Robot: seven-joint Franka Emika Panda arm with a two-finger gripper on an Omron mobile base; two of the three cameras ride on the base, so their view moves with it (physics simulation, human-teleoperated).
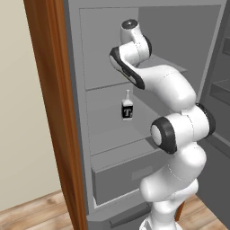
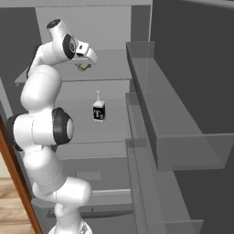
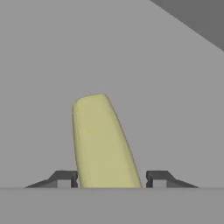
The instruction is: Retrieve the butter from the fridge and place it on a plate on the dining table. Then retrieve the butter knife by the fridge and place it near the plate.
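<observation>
The butter (image 3: 103, 142) is seen in the hand view as a pale yellow stick lying on a light grey upper shelf (image 2: 109, 61) of the fridge (image 1: 112, 134), running lengthwise away from the camera. The hand (image 3: 111, 178) is half open, its two fingertips (image 3: 65, 178) set on either side of the stick's near end; the left one looks to be touching it, while a small gap shows at the right, so no firm grip can be confirmed. A good grasp is judged to call for the stick being centred between the fingertips before closure, with gentle pressure. A small white bottle (image 1: 127, 106) stands on the shelf below, well apart. Withdrawal should be made straight out.
</observation>
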